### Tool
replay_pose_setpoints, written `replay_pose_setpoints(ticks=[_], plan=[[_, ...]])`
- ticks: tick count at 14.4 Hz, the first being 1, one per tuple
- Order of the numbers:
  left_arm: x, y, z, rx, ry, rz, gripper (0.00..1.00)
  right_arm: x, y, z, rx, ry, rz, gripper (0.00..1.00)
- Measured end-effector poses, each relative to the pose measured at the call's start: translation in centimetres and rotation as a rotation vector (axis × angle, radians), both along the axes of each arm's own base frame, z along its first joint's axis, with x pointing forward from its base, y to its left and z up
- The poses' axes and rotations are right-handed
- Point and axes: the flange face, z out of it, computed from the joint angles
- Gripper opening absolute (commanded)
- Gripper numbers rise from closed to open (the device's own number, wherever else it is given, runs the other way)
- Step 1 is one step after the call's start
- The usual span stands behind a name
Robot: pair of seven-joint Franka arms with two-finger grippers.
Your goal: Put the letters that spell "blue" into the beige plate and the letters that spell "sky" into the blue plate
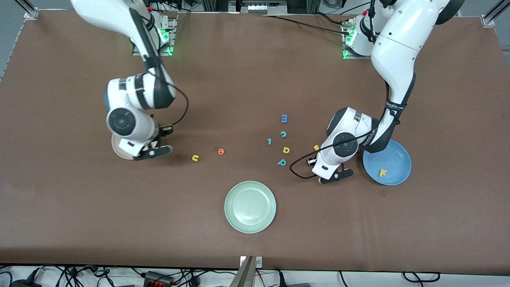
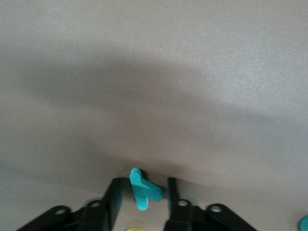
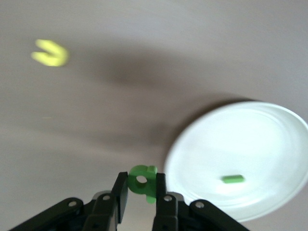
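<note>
Item 1: pale green plate (image 1: pixel 250 206), nearest the front camera, not wanted by either word.

Item 2: left gripper (image 1: pixel 336 175), low at the table just beside the blue plate (image 1: pixel 394 157), fingers closing on the teal y (image 2: pixel 143 190). It is probably taken here because its plate is close by.

Item 3: yellow k (image 1: pixel 383 172), lying in the blue plate.

Item 4: yellow u (image 1: pixel 195 158) and orange e (image 1: pixel 221 151), loose on the table, awaiting collection.

Item 5: right gripper (image 1: pixel 153 152), clamped on the green b (image 3: pixel 141 182), just beside the beige plate (image 3: pixel 269 144), where the green l (image 3: pixel 233 179) lies.

Item 6: yellow s (image 1: pixel 316 148), loose on the table.

Item 7: spares: teal p (image 1: pixel 282 162), yellow d (image 1: pixel 286 150), teal c (image 1: pixel 283 134), blue m (image 1: pixel 284 118).
</note>
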Motion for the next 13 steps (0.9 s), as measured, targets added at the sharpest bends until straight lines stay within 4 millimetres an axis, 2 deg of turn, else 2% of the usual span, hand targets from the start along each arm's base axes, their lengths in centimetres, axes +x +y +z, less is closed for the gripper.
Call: replay_pose_setpoints(ticks=[1,3,6,7,8,9,11,13], plan=[[0.0,-0.1,0.0,-0.002,-0.002,0.000,0.05,-0.1,-2.1,-0.9,-0.006,0.020,-0.031,0.11],[0.0,-0.1,0.0,-0.002,-0.002,0.000,0.02,-0.8,-4.8,-2.8,-0.017,0.055,-0.073,0.13],[0.4,0.6,0.4,-0.002,-0.005,-0.008,0.01,-1.9,-6.0,-5.4,-0.025,0.029,-0.085,0.17],[0.7,1.5,0.9,0.002,0.000,-0.023,0.01,-2.2,-6.2,-6.2,-0.027,0.016,-0.083,0.28],[1.1,2.7,1.5,0.010,0.016,-0.042,0.01,-2.4,-6.2,-6.8,-0.029,0.012,-0.082,0.77],[1.5,4.5,2.5,0.017,0.032,-0.061,0.01,-2.5,-6.3,-7.0,-0.030,0.012,-0.081,1.00],[2.5,9.0,4.4,0.021,0.063,-0.106,0.01,-2.3,-6.2,-6.7,-0.027,0.003,-0.079,1.00],[3.1,14.2,5.7,0.016,0.103,-0.140,0.01,-1.5,-5.4,-5.5,-0.017,-0.014,-0.069,1.00]])
